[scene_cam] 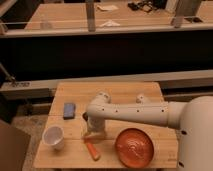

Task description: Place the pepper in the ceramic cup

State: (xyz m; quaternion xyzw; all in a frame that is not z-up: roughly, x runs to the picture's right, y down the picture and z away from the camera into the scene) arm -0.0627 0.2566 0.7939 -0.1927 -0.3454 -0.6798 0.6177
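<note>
The pepper (92,149) is a small orange-red tapered vegetable lying on the wooden table (115,95) near its front edge. The ceramic cup (53,137) is a plain white cup standing upright at the front left, left of the pepper. My gripper (93,135) hangs at the end of the white arm (135,112), just above and behind the pepper's upper end. I cannot tell whether it touches the pepper.
A wide orange-red ribbed bowl (135,147) sits at the front right, close to the pepper. A blue flat object (69,110) lies at the left middle of the table. A dark counter and railing run behind the table.
</note>
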